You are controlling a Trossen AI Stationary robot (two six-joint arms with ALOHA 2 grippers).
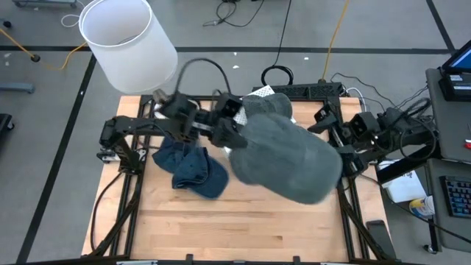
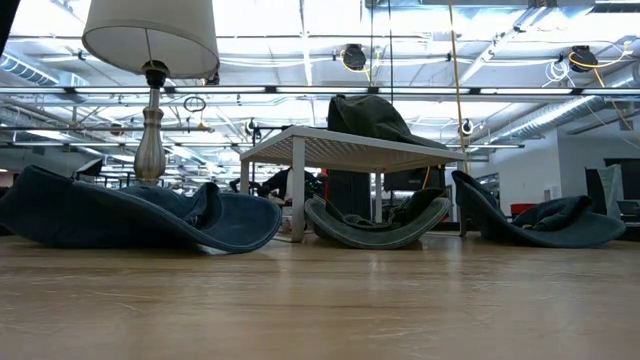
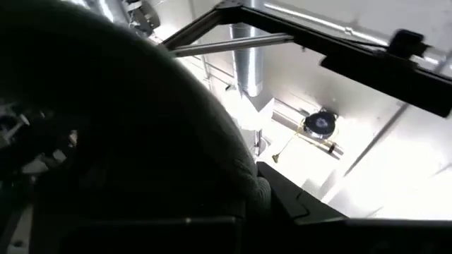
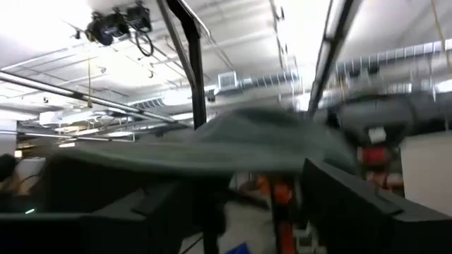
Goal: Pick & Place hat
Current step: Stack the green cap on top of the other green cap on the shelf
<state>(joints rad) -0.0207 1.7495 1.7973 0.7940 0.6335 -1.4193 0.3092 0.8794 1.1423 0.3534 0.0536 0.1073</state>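
Observation:
A large grey-green hat hangs high above the table's middle, between my two arms. It fills the left part of the left wrist view. My left gripper is shut on the hat's left side. My right gripper is at the hat's right side and stands open. In the right wrist view its fingers are spread wide, with the hat's rim just beyond them. The lifted hat is above what the low view covers. My left gripper holds the grey-green hat at its left edge, coming at it from the table's left. The hat covers the fingertips, so the kind of hold stays hidden. The hat is lifted clear of the table. I cannot tell whether my right gripper touches the rim.
A blue hat lies on the table's left half. A lamp stands at the far left corner. A white stand at the far edge carries a dark hat. Another hat lies under the stand and one to its right.

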